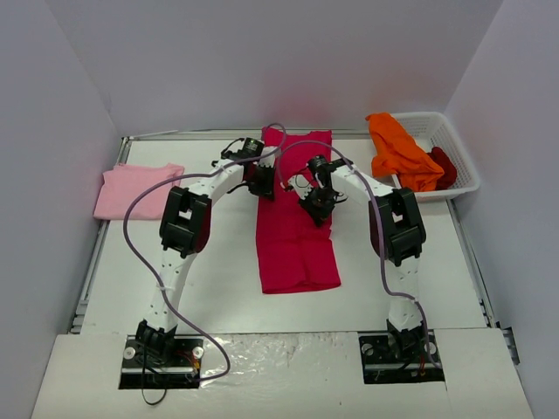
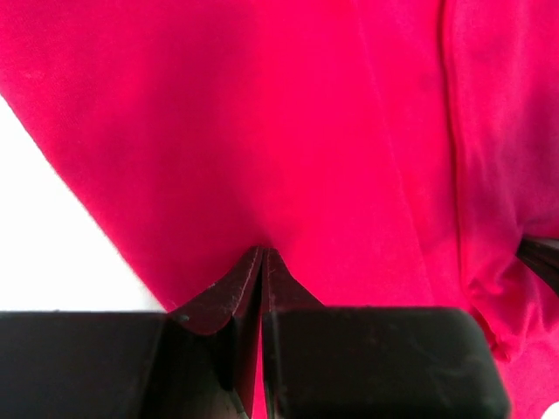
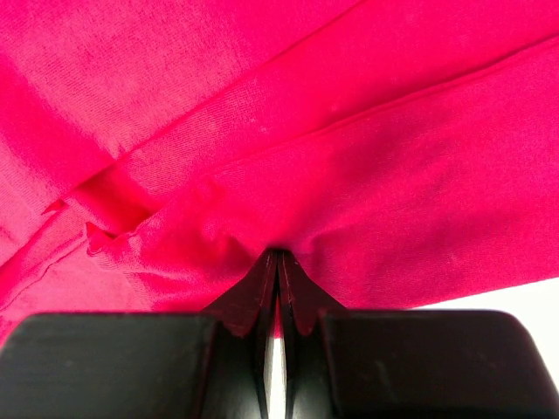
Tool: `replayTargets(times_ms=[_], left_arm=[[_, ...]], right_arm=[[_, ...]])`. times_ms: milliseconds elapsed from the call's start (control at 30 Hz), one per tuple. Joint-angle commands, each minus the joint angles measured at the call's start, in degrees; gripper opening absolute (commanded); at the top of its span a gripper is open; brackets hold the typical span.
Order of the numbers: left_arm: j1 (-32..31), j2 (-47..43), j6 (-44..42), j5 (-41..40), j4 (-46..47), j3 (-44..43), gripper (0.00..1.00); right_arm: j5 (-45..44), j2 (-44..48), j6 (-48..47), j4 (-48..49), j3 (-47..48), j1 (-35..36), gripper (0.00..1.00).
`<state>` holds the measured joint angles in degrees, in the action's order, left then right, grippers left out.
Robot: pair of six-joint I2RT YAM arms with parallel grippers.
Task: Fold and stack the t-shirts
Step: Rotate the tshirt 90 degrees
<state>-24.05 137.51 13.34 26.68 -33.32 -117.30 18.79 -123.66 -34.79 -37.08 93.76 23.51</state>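
Note:
The crimson-magenta t-shirt (image 1: 295, 236) lies as a long narrow strip down the middle of the table. My left gripper (image 1: 260, 182) is shut on its left edge; the cloth (image 2: 288, 131) fills the left wrist view. My right gripper (image 1: 320, 202) is shut on its right edge; the cloth (image 3: 288, 140) bunches at the fingertips in the right wrist view. The pale pink t-shirt (image 1: 135, 190) lies folded at the far left. The bright orange t-shirt (image 1: 397, 150) drapes over the basket's rim, and the dark red t-shirt (image 1: 444, 166) lies inside it.
A white mesh basket (image 1: 463, 157) stands at the back right corner. White walls close in the table on three sides. Purple cables loop over both arms.

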Motion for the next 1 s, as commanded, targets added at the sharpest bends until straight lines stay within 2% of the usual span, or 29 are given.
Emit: replayTargets(times_ms=[0,233,967], left_arm=[[-0.47,0.56,1.86,-0.92,1.33,0.05,0.02],[-0.21,3.19,2.56,-1.45,-0.07,-2.84,0.02],[3.05,13.39,2.56,-4.79,-8.07,-23.4,0.02]], right_arm=[[-0.24,-1.41,-0.72,-1.06,-1.12,-0.83,0.0],[-0.06,-3.52,-0.81,-1.06,0.9,-1.45,0.0],[0.64,-9.93,-1.95,-1.68,11.7,-4.35,0.0]])
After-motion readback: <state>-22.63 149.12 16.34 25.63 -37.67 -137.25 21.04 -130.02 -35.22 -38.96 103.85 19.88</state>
